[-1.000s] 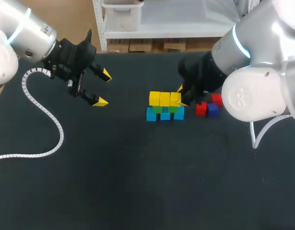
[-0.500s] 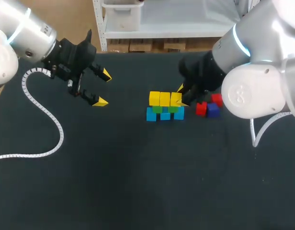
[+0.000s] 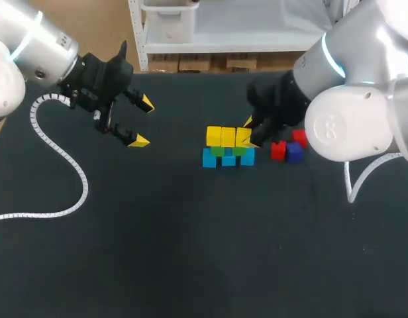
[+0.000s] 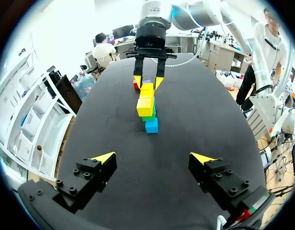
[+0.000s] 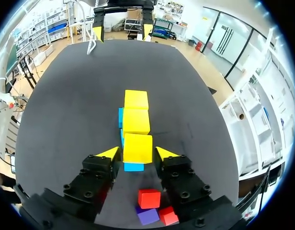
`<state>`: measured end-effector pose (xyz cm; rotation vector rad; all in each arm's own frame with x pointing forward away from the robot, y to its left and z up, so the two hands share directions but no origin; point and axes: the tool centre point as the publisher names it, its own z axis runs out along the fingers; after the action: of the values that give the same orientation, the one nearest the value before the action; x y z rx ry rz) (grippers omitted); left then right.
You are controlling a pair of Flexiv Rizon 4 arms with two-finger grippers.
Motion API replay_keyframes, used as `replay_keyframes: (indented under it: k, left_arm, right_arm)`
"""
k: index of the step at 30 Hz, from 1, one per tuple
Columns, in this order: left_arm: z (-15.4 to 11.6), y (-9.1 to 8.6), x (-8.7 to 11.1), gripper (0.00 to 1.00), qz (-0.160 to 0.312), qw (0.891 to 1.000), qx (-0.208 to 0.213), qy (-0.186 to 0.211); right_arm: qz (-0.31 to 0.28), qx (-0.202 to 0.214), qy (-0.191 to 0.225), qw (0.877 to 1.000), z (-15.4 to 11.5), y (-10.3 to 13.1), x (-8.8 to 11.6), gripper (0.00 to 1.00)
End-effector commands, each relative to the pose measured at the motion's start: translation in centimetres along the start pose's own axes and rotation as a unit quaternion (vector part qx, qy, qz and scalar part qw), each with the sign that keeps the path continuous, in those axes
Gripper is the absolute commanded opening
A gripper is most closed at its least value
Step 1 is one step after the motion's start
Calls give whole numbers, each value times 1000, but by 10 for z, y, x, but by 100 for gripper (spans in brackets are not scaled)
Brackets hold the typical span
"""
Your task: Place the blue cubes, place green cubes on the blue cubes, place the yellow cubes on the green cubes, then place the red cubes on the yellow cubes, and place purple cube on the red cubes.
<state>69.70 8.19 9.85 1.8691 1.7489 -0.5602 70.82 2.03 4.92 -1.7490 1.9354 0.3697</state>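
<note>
A row of three yellow cubes (image 3: 228, 136) rests on green cubes (image 3: 218, 151), which sit on three blue cubes (image 3: 228, 159). My right gripper (image 3: 249, 132) straddles the end yellow cube (image 5: 138, 147) of the row. In the right wrist view its fingertips stand a hair off the cube's two sides, so it is open. Behind this gripper lie two red cubes (image 5: 149, 198) and a purple cube (image 5: 147, 215), also seen as red cubes (image 3: 277, 150) and the purple cube (image 3: 295, 153) right of the stack. My left gripper (image 3: 143, 122) hangs wide open and empty, far left of the stack (image 4: 146, 106).
A white coiled cable (image 3: 65, 165) trails over the black table's left part. The stack stands near the middle of the table (image 3: 191, 252), with dark bare surface in front of it.
My right gripper's fingers have spread slightly away from the end yellow cube. The cubes and the left arm stay where they were.
</note>
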Motion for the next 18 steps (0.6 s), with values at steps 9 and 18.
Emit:
replay_keyframes:
  k: [9,18]
  left_arm:
    - [1,1,1,100,1,1000,1,0]
    - [1,1,1,100,1,1000,1,0]
  right_arm:
    - [3,4,-10,1000,-33,3,5,100]
    - [15,22,-22,999,-43,-3,27,0]
